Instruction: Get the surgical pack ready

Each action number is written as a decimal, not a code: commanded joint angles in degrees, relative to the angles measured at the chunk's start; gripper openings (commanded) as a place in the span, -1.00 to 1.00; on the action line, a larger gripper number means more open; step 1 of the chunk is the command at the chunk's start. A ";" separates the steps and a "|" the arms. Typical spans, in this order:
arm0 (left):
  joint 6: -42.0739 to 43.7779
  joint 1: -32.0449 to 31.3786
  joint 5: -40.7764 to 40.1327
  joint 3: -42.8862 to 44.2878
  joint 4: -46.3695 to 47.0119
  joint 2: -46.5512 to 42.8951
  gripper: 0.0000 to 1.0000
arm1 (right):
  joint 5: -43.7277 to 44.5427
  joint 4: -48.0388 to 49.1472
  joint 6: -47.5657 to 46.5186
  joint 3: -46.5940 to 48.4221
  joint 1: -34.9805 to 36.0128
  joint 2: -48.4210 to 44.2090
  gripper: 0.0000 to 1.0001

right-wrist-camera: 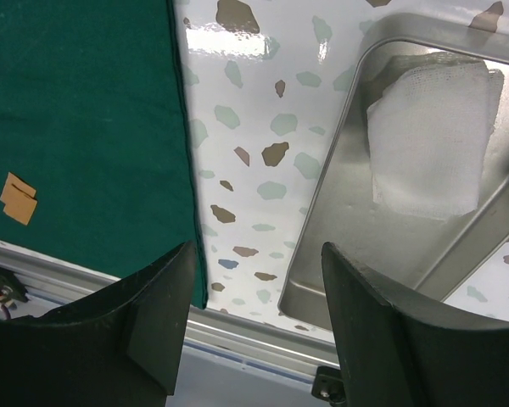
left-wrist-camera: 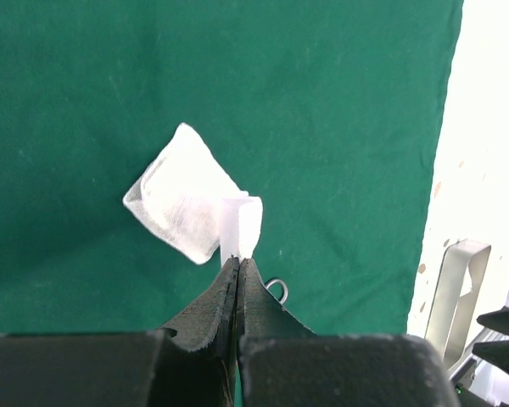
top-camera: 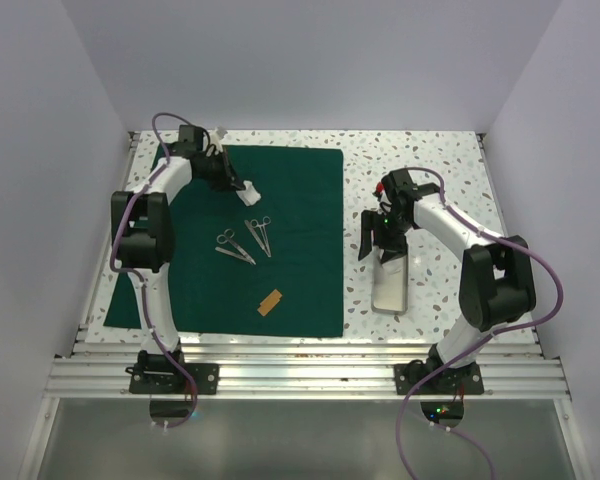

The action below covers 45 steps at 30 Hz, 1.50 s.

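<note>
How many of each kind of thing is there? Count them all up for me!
green cloth: 1
silver tray: 1
gauze pad: 2, one pinched by the left gripper, one lying in the silver tray
scissor-handled tool: 2
brown strip: 2
thin straight tool: 2
Total: 10

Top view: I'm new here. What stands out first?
A big green cloth fills the left side, two scissor-like tools at its middle. The left hand pinches a white gauze pad over its far end. A metal tray lies right of it, below the open right hand.
</note>
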 commanded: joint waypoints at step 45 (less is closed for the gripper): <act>4.50 1.69 -2.96 8.84 -0.71 9.51 -1.00 | -2.06 0.06 1.39 -0.10 -0.23 1.03 0.30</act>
